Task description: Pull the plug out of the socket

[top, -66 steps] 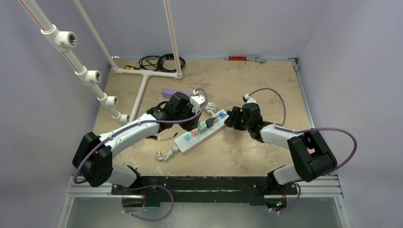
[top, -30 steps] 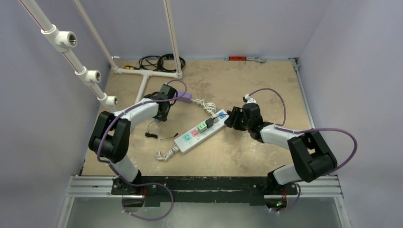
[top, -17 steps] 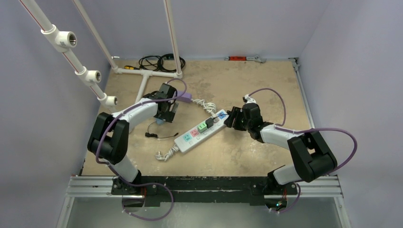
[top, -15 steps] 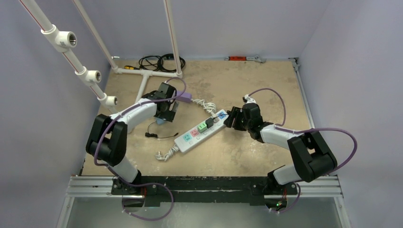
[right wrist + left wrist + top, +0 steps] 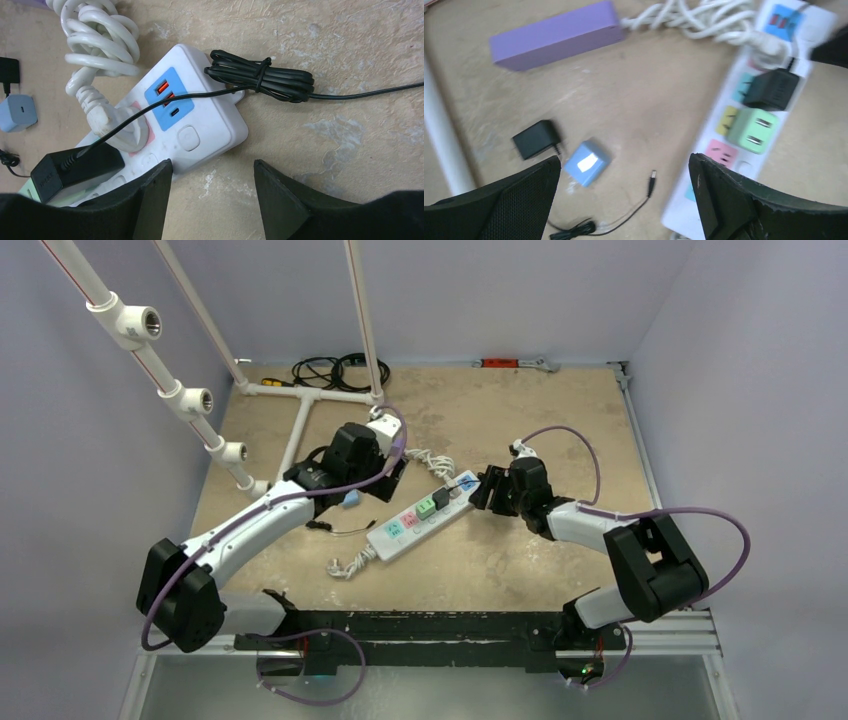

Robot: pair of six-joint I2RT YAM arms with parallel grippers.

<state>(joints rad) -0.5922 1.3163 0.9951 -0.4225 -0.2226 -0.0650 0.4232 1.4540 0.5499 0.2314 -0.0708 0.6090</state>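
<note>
The socket (image 5: 400,530), a long white strip, lies diagonally at mid-table between the two arms, with its bundled white cord (image 5: 694,17) at the near end. A black plug (image 5: 772,89) and a green adapter (image 5: 751,131) sit in its outlets. The blue plug (image 5: 587,162) lies on the tabletop left of the strip and apart from it, near a small black adapter (image 5: 535,139). I read the left gripper (image 5: 624,167) as hovering above this area, fingers spread wide and holding nothing. The right gripper (image 5: 210,172) is at the strip's blue-faced end, fingers parted and pinching nothing; whether one touches the housing I cannot tell. A purple box (image 5: 555,35) lies beyond.
</note>
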